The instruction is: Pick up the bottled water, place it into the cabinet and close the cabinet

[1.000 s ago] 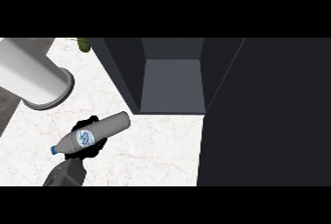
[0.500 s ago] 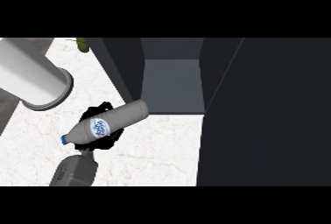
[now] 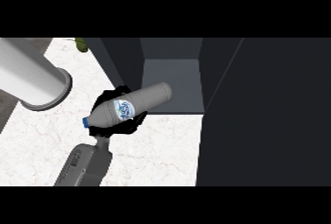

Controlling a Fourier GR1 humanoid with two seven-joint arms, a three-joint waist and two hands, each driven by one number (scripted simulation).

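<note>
One hand is showing, the left hand [image 3: 106,101], coming up from the lower edge on one grey forearm [image 3: 87,164]. Its black fingers are curling round the one bottled water [image 3: 134,106], clamped about the labelled middle. The bottle is hanging tilted above the marble counter [image 3: 161,146], its blue cap [image 3: 86,123] pointing down-left and its base reaching the front lip of the one cabinet [image 3: 171,81], which is standing open. One broad dark panel [image 3: 265,113] is filling the right side. One big white cylinder [image 3: 32,83] is standing upper left, with one small green thing [image 3: 81,43] at the counter's far edge.
</note>
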